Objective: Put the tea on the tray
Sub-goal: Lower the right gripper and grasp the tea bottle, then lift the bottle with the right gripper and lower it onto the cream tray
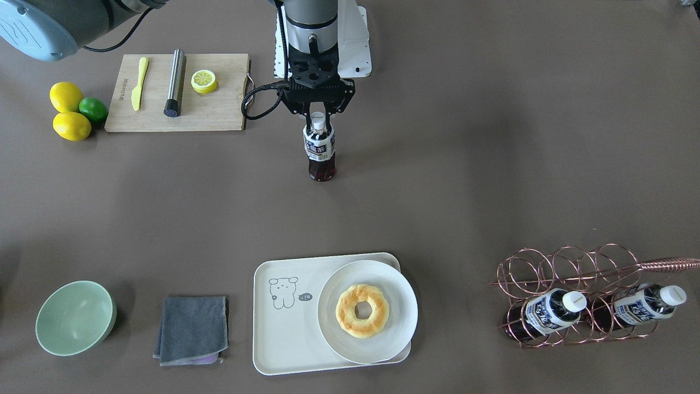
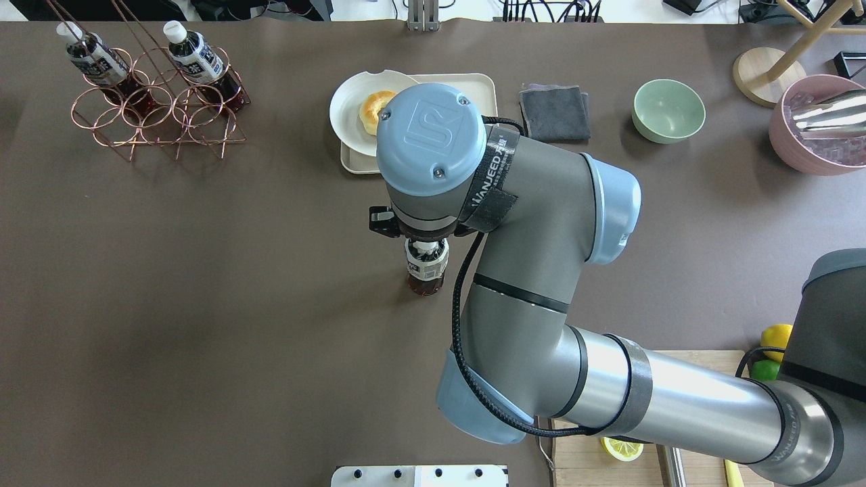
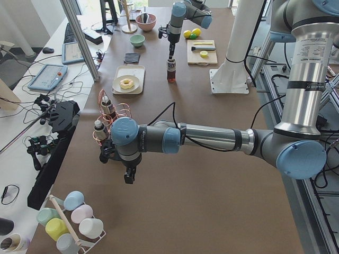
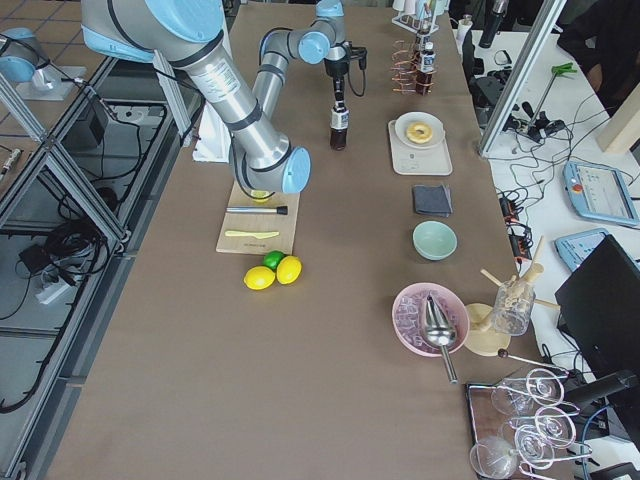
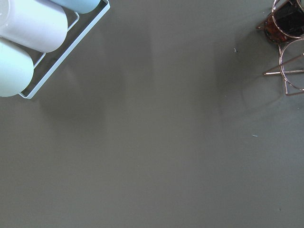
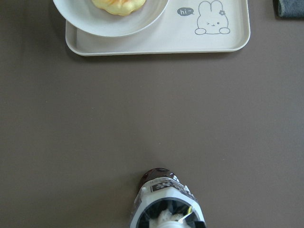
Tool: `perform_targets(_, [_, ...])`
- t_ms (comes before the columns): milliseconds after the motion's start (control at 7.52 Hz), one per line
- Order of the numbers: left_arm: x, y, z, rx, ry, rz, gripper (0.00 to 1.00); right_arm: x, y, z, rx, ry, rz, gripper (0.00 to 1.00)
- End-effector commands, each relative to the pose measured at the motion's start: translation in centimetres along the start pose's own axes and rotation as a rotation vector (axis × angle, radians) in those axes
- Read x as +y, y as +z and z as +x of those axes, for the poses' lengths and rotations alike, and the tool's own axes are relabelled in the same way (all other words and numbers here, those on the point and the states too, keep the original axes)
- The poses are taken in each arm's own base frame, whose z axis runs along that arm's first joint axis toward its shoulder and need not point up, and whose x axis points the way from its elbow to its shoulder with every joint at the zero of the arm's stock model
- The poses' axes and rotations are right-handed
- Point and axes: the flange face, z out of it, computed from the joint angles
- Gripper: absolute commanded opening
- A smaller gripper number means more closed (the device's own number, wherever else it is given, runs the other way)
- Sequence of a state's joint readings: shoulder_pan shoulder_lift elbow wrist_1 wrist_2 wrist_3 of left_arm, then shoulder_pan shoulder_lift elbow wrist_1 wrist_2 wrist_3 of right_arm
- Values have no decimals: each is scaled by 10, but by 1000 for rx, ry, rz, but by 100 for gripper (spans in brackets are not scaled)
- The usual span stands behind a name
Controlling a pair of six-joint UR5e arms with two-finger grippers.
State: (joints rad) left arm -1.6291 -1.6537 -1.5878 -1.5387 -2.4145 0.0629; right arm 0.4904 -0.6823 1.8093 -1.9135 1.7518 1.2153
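Tea (image 6: 166, 199) fills the bottom of your right wrist view, its neck pinched between the closed fingers of the right gripper (image 1: 319, 117) at mid-table, well short of the tray (image 1: 284, 345) on the far side. Gripped that high, it could swing or slip on the way over. Watch the plate (image 1: 400, 291) and doughnut (image 1: 344, 312) crowding the tray's left half: a base set on a rim would likely topple.
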Motion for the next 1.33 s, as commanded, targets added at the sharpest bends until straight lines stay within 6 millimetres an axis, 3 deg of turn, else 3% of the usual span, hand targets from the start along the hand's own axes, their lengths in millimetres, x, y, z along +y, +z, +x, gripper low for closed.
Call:
perform_targets(0, [-1, -1, 1, 0, 2, 2, 98, -40, -23, 19, -11, 36, 31, 0])
perform_targets(266, [-1, -1, 2, 1, -1, 2, 98, -102, -55, 35, -27, 60, 16, 0])
perform_targets(532, [-2, -3, 4, 4, -5, 5, 98, -187, -59, 46, 25, 47, -18, 0])
perform_targets(665, [-3, -4, 6, 4, -2, 6, 98, -217, -57, 69, 49, 24, -25, 0])
perform_targets(1064, [-9, -4, 9, 3, 4, 7, 98, -287, -12, 106, 75, 21, 4, 0])
perform_targets(1197, [-12, -4, 10, 2, 7, 7, 98, -298, 6, 113, 77, 35, 11, 0])
